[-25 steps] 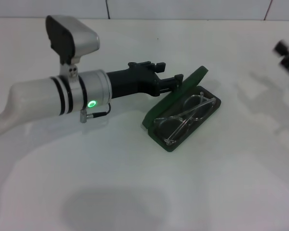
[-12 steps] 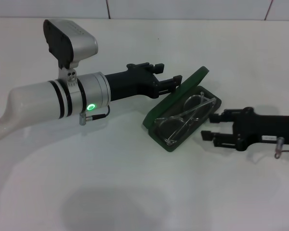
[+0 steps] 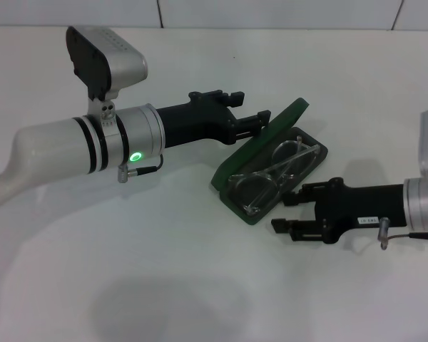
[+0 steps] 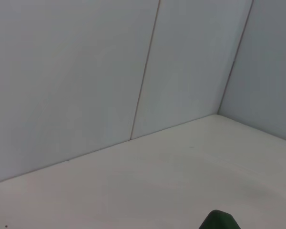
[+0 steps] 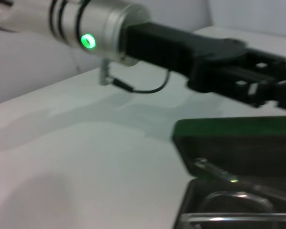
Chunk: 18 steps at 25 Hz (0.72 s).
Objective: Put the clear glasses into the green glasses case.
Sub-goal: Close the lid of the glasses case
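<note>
I see my right gripper (image 3: 284, 212) spread open just beside the green glasses case's (image 3: 251, 212) near edge; the clear glasses (image 3: 274, 174) lie folded inside it. Behind, my left gripper (image 3: 262, 122) touches the raised lid; its grip I cannot tell.

Evenly and brightly lit from above. Soft, wide shadows on the white table (image 3: 200, 285), darkest as a grey blotch near the front edge. Green LED glowing on the left arm (image 3: 135, 154), flared in the right wrist view. Motion-blurred there, case (image 5: 238, 143) and glasses (image 5: 229, 200) soft. Mild glare on lenses.
</note>
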{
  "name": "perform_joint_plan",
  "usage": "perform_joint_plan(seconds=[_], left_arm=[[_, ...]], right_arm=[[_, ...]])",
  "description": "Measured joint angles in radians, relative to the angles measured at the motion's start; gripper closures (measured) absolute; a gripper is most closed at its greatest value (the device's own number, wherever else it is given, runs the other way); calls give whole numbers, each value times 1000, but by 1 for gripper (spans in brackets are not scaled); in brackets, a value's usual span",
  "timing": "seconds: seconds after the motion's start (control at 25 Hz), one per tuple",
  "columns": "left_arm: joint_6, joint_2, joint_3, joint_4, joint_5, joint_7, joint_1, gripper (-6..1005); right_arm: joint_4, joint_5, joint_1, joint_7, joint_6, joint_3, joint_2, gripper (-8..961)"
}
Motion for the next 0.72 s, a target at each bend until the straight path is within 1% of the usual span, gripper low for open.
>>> perform_joint_plan(seconds=[0.28, 0.48, 0.6, 0.72], left_arm=[[-21, 0, 0, -1, -1, 2, -1, 333], [-22, 0, 0, -1, -1, 9, -2, 333], [-23, 0, 0, -2, -1, 14, 0, 333], [-23, 0, 0, -2, 0, 14, 2, 333]], right_arm=[[-1, -4, 18, 24, -18, -45, -1, 393], [5, -3, 44, 32, -18, -71, 11, 394], [0, 4, 57, 64, -10, -107, 14, 394], [1, 5, 68, 76, -5, -122, 15, 394]])
